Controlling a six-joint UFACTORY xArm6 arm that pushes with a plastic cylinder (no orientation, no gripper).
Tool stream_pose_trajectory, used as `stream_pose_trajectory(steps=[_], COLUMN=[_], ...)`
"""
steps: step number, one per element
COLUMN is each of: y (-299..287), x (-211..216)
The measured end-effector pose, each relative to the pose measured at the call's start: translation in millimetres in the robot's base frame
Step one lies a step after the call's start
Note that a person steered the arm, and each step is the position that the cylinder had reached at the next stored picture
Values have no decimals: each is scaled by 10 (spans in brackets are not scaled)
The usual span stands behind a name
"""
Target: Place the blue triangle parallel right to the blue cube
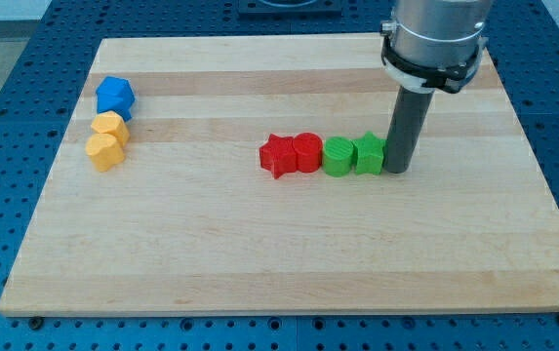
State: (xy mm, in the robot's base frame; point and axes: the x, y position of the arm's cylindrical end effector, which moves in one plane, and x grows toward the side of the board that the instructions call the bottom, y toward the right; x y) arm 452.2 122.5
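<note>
Two blue blocks sit near the board's upper left; they are angular, and I cannot tell which is the cube and which the triangle. The two blue blocks touch each other. My tip [396, 172] rests on the board right of centre, far to the right of the blue blocks. It touches or nearly touches the right side of a green star block [368, 153]. The arm's grey housing covers part of the board's top right.
Two yellow blocks [110, 127] [104, 151] lie just below the blue blocks, touching each other. A row at mid-board runs left to right: red star [278, 155], red cylinder [305, 152], green cylinder [338, 156], green star. The wooden board [259, 253] lies on a blue perforated table.
</note>
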Motion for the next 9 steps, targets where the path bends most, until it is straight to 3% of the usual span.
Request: stream_pose_trajectory(steps=[1, 2, 3, 4, 7, 9], y=[84, 694, 919, 523, -1381, -2911], x=[-2, -311, -807, -1083, -1784, -1931])
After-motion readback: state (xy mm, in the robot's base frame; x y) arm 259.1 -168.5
